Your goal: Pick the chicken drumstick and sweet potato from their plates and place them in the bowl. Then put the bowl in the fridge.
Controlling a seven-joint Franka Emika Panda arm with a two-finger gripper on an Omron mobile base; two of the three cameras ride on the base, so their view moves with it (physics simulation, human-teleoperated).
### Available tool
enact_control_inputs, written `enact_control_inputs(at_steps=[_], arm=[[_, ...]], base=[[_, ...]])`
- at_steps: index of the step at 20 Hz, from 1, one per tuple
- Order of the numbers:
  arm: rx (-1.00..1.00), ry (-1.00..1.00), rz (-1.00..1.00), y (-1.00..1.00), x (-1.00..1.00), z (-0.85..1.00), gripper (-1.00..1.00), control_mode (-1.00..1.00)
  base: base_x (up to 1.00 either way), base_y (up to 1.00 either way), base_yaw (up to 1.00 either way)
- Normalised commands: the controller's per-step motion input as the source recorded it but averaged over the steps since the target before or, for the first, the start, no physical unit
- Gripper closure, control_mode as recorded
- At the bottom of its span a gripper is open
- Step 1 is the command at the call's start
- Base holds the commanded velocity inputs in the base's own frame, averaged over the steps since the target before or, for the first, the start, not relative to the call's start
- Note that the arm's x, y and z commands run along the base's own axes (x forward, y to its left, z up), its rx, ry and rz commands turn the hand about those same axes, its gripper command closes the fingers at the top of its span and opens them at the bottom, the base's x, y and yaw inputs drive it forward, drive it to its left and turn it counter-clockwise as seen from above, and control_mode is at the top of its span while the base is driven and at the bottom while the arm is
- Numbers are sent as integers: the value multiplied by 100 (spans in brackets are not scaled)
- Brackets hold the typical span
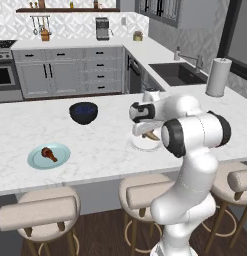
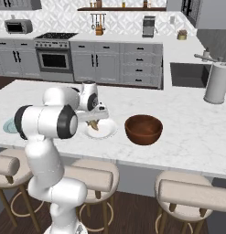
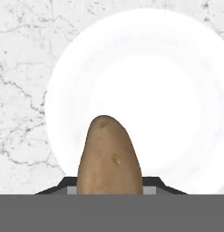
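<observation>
Sweet potato [image 3: 109,156]: tan-brown, few darker specks. Plate under it [image 3: 177,90]: white, faint blue tint. Plate at 9 o'clock on counter [image 1: 37,160]: pale blue-teal. Drumstick [image 1: 48,153] on it: reddish-brown. Counter [image 1: 95,145]: white marble, thin grey veins. Bowl at 3 o'clock of white plate [image 2: 143,129]: reddish-brown, wood-like. Other bowl at 1 o'clock of teal plate [image 1: 83,112]: dark blue-black, speckled. Stools [image 2: 187,194]: beige seats, brown legs. Cabinets [image 1: 70,70]: grey, dark handles. Paper towel roll [image 2: 216,82]: white.
</observation>
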Motion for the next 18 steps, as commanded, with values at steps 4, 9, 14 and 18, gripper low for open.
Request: enact_control_inputs(at_steps=[4, 9, 14, 18], arm=[[-2, -4, -6, -25, -68, 80, 100, -100], [-2, -4, -8, -62, -28, 72, 100, -100], [0, 0, -8, -86, -4, 50, 100, -100], [0, 0, -8, -95, 0, 15, 100, -100]], base=[[0, 0, 0], [0, 0, 0], [0, 0, 0], [0, 0, 0]])
